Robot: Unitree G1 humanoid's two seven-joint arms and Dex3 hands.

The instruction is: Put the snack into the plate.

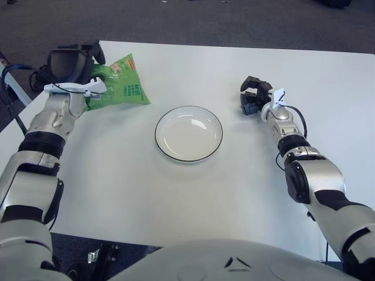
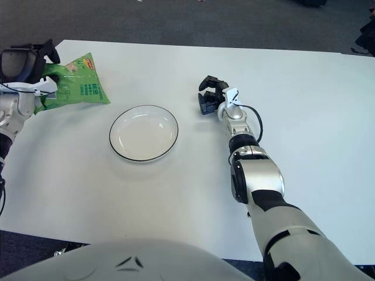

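- Green snack bag [image 1: 115, 85]: held in the left hand [image 1: 70, 67], whose fingers are closed on the bag's left end; the bag sticks out to the hand's right at the table's far-left corner, at about ten o'clock from the plate. Whether its lower edge touches the tabletop cannot be told.
- White plate [image 1: 188, 133] with a thin dark rim: flat on the white table [image 1: 176, 193], near its middle, with nothing in it and well apart from the bag.
- Right hand [image 1: 253, 96]: shows at about two o'clock from the plate, dark fingers curled inward around nothing; contact with the tabletop cannot be judged.
- Both silver forearms reach in from the near edge, one on each side of the plate.
- Dark carpeted floor [image 1: 222, 23] lies beyond the table's far edge.
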